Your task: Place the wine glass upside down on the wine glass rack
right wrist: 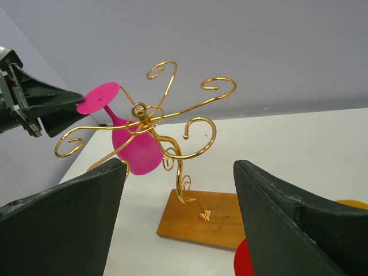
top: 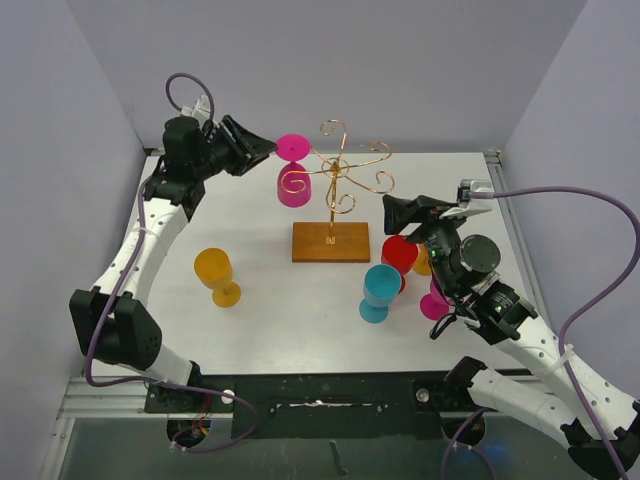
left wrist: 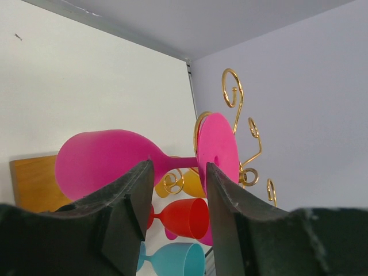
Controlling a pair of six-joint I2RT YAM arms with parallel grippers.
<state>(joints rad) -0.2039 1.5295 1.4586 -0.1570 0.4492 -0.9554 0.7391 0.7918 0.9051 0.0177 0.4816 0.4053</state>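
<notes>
Wine glass (top: 294, 186): we are seeing it hanging bowl-down from the wine glass rack (top: 331, 243).
Left gripper (top: 267, 150): jaws are standing apart beside its foot.
Right gripper (top: 392, 212): jaws are gaping wide, empty.

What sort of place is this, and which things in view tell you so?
Probably a robot lab test cell: a white table boxed in by plain grey walls, a left arm and right arm mounted at its near edge, and a gold wine glass rack with coloured glasses.

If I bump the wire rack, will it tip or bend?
Likely springy: the rack is thin wire, so its arms may flex. Tipping seems possible: the pink glass hangs off one side, and the wooden base looks small beneath a tall stem.
</notes>
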